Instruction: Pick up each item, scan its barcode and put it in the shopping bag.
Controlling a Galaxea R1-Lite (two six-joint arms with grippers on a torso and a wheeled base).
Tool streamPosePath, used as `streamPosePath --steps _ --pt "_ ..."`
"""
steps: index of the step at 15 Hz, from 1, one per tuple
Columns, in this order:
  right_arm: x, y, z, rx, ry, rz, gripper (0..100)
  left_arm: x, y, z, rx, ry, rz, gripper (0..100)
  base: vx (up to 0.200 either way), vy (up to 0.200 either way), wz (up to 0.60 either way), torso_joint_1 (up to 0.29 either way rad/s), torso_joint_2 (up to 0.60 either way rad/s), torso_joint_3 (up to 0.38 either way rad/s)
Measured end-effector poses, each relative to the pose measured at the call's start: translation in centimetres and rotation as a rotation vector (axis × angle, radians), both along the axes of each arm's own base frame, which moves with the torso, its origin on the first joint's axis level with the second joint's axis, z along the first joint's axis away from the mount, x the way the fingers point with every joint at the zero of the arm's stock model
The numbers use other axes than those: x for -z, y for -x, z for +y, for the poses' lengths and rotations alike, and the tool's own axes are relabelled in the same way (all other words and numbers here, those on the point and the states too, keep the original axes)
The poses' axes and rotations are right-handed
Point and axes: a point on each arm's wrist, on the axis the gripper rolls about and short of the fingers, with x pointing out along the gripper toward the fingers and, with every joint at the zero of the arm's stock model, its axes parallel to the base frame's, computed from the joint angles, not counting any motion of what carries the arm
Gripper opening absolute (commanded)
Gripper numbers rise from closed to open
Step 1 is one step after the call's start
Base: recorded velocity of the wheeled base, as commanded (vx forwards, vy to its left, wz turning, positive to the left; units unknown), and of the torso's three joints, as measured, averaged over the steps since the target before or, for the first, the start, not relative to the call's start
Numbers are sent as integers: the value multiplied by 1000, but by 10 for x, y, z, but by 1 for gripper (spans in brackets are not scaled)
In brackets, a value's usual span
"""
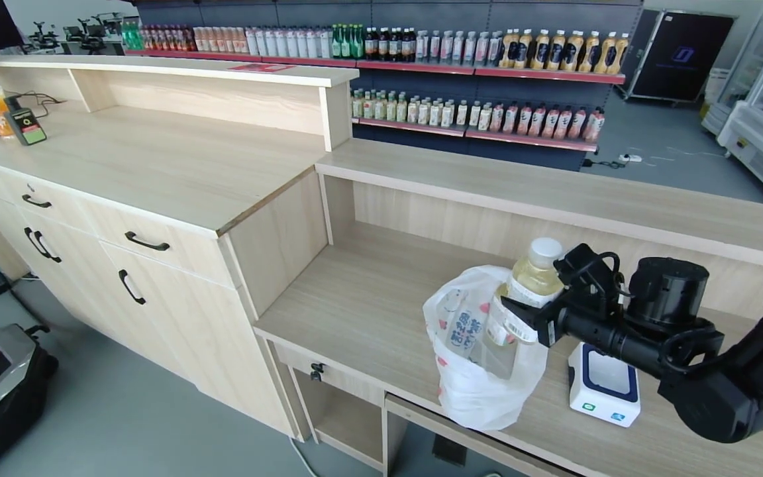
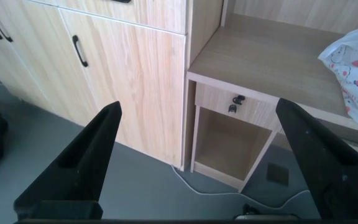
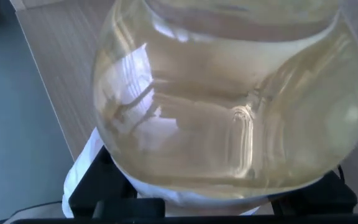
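We see a shop checkout with a pale wooden worktop [image 1: 368,298]. On it stands a white plastic shopping bag [image 1: 481,391] printed with red and blue characters and small red motifs.

The right end effector [image 1: 540,311] pinches a clear bottle [image 1: 528,285] of pale yellow drink around its label. The bottle leans slightly, with its white cap above the bag's mouth and its lower body showing plainly over the opening. The label is white with a strip of black barcode lines facing us, and its other print is too small to make out. Just beside the bag lies a white scanner [image 1: 603,384] with a dark-framed window and two small icons, green and blue, on its front edge.

From the right wrist we see what the head camera cannot: the bottle's rounded body [image 3: 229,106] very close up, with light glinting in the liquid and the white bag [image 3: 86,174] beneath it.

From the left wrist we see the left end effector [image 2: 199,107] spread wide open above the grey floor, in front of the cabinet doors. A small lock [image 2: 235,102] sits on a drawer front there, and the bag [image 2: 356,68] shows at the worktop's edge.

Behind the checkout, shelves [image 1: 421,66] hold rows of bottled drinks.
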Motion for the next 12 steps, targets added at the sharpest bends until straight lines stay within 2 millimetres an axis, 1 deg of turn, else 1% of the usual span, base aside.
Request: streamPosePath --steps 4,7,12 --pt "13 0 -9 31 -15 52 0 0 0 0 0 0 0 100 0 0 0 0 0 0" --pt "23 -5 -10 36 -25 47 0 0 0 0 0 0 0 100 0 0 0 0 0 0" --pt "51 -14 -9 31 -54 75 0 0 0 0 0 0 0 100 0 0 0 0 0 0"
